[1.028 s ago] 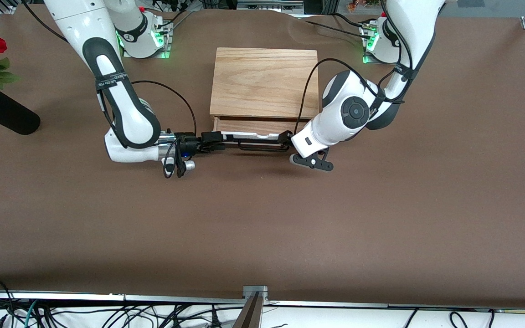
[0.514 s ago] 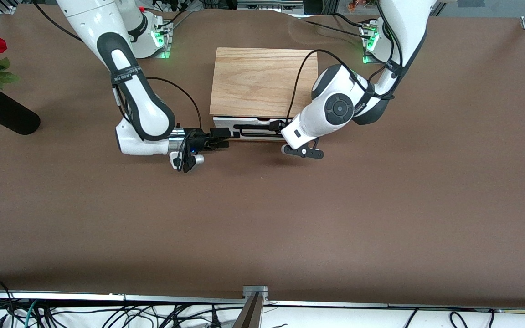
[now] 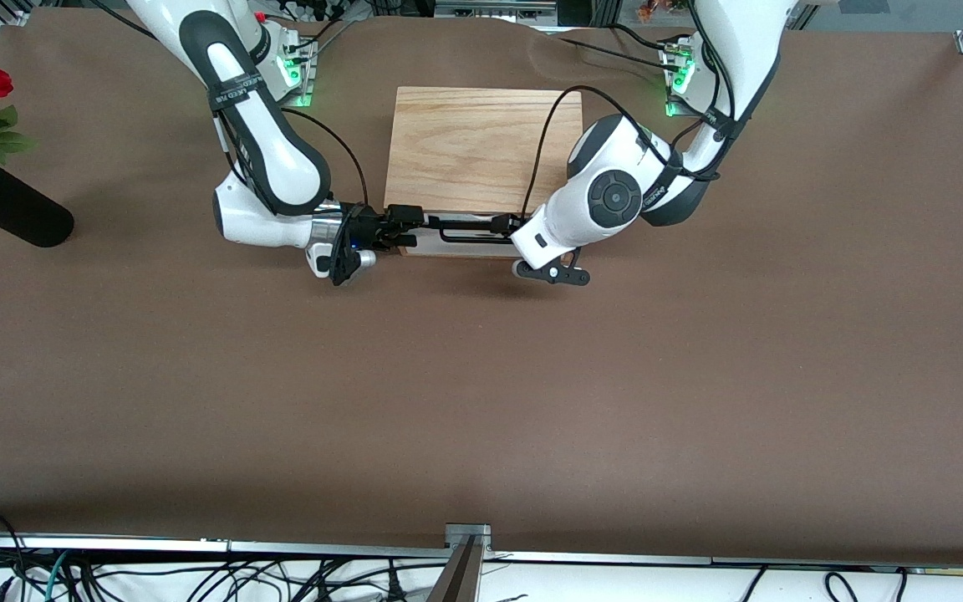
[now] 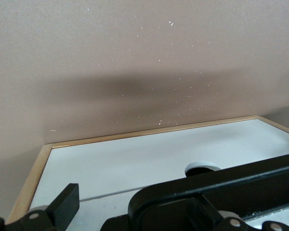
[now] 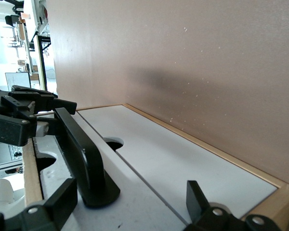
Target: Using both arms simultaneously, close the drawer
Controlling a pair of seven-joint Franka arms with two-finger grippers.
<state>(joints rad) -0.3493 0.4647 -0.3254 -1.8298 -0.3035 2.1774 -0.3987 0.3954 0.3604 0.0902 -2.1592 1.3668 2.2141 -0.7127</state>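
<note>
The light oak cabinet (image 3: pixel 481 142) stands at mid-table between the arms' bases. Its drawer (image 3: pixel 469 247) is pushed in, and its white front sits under the cabinet top's edge with no wooden inside showing. My right gripper (image 3: pixel 405 227) is open at the black bar handle's (image 3: pixel 465 224) end toward the right arm. In the right wrist view the handle's post (image 5: pixel 94 178) stands between the gripper's (image 5: pixel 127 207) fingers. My left gripper (image 3: pixel 505 224) is open at the handle's other end. In the left wrist view the handle (image 4: pixel 221 187) lies across the gripper (image 4: pixel 144 222) against the white front (image 4: pixel 135 163).
A black vase with red roses (image 3: pixel 5 213) lies at the right arm's end of the table. The brown table cover (image 3: pixel 481 401) spreads wide in front of the drawer. The left arm's gripper shows farther off in the right wrist view (image 5: pixel 24 118).
Both grippers moved toward the cabinet with the drawer front. The drawer went from open, with its wooden inside showing, to pushed in.
</note>
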